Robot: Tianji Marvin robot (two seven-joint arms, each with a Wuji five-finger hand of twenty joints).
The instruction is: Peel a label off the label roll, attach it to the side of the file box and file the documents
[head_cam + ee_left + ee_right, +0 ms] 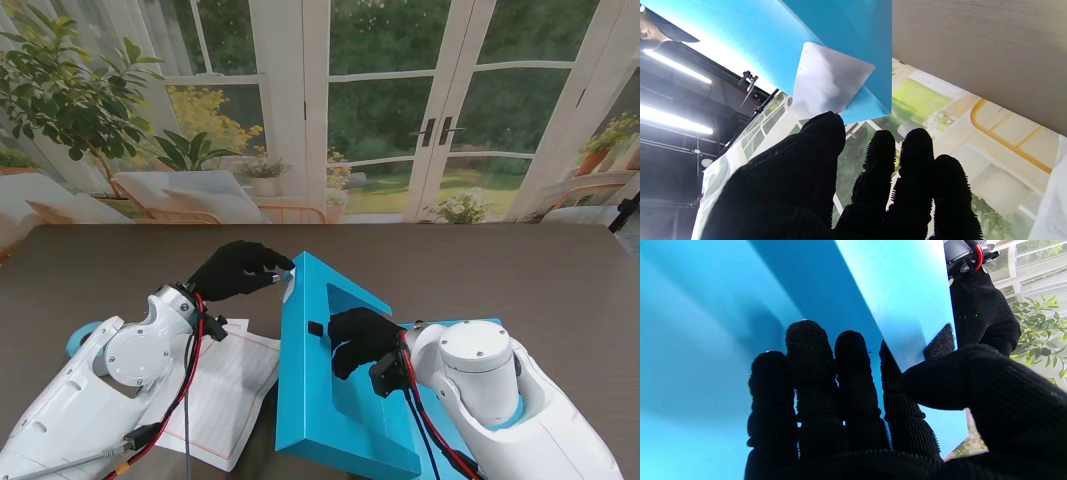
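Two black-gloved hands work a bright blue plastic file box [335, 400]: right hand [362, 338] grips its wall, left hand [240, 268] presses a white label [828, 85] (corner seemingly unstuck) onto its left side. Next: smoothing.

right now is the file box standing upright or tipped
Tipped: the file box leans on its edge, its wall pinched by the right hand.

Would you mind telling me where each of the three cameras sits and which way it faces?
Stand view: above the shoulders, looking down at the table; both arms, left robot hand and right robot hand show.
Left wrist view: along the left fingers toward a white label on the blue file box.
Right wrist view: along the right fingers, which grip the box wall; the left robot hand shows beyond.
Shared: all three show the file box.
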